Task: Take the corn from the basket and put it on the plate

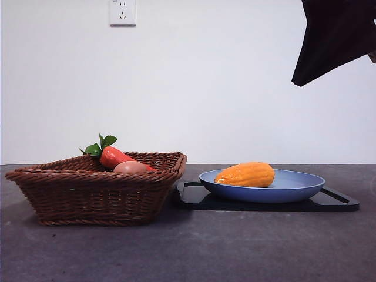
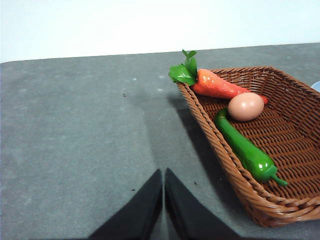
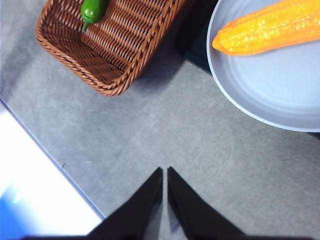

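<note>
The yellow-orange corn (image 1: 246, 174) lies on the blue plate (image 1: 296, 187), also seen as corn (image 3: 272, 26) on plate (image 3: 270, 90) in the right wrist view. The brown wicker basket (image 1: 94, 191) stands to the plate's left. My right gripper (image 3: 164, 171) is shut and empty, high above the grey table in front of the plate; its arm shows as a dark shape (image 1: 335, 35) at the top right of the front view. My left gripper (image 2: 163, 173) is shut and empty over bare table beside the basket (image 2: 270, 200).
In the basket lie a carrot with green leaves (image 2: 215, 84), a pinkish-tan egg-like item (image 2: 245, 106) and a green pepper (image 2: 245, 148). A flat black tray (image 1: 335, 201) sits under the plate. A wall socket (image 1: 122, 12) is on the white wall.
</note>
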{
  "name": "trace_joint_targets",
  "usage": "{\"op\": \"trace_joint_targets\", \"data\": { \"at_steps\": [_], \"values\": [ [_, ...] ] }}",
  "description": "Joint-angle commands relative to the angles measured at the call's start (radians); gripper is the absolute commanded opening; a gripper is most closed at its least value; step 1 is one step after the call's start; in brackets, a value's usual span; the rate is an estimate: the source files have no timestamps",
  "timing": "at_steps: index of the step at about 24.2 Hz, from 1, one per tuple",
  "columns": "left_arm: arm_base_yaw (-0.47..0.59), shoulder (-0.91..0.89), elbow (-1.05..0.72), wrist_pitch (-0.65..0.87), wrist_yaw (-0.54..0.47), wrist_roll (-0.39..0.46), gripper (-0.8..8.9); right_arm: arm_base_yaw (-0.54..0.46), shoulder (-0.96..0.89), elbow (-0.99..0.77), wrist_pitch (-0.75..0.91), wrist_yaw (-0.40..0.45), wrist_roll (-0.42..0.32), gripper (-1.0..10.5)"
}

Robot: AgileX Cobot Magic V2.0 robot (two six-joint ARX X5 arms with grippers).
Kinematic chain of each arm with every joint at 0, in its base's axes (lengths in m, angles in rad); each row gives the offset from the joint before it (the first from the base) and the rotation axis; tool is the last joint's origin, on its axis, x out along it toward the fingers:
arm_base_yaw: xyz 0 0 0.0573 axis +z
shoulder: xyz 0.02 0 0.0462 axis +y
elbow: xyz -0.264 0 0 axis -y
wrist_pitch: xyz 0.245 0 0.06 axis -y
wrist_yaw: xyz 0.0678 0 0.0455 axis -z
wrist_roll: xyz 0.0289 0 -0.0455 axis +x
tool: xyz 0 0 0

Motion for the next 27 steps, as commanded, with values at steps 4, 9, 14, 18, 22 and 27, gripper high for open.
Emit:
{"op": "trace_joint_targets", "data": {
  "at_steps": [4, 9, 14, 18, 22, 27],
  "values": [
    [0.002, -0.001, -0.023, -0.015, 0.001, -0.009, 0.07, -0.117, -0.160, -0.008, 0.283, 0.016, -0.124, 0.0],
    [0.002, 0.000, -0.023, -0.015, 0.001, -0.009, 0.07, -0.302, -0.443, -0.209, 0.651, 0.018, -0.045, 0.0],
    [0.002, 0.000, -0.023, -0.015, 0.001, -0.009, 0.07, -0.456, -0.752, -0.523, 0.810, 0.048, -0.045, 0.0],
    [0.002, 0.000, -0.023, -0.015, 0.001, -0.009, 0.08, -0.475, -0.910, -0.691, 0.837, 0.189, -0.045, 0.0],
    [0.002, 0.000, -0.023, -0.015, 0.001, -0.009, 0.08, -0.470, -1.028, -0.829, 0.879, 0.238, -0.032, 0.0],
    [0.002, 0.000, -0.023, -0.015, 0.001, -0.009, 0.08, -0.431, -1.120, -0.949, 0.930, 0.322, -0.018, 0.0]
  ]
}}
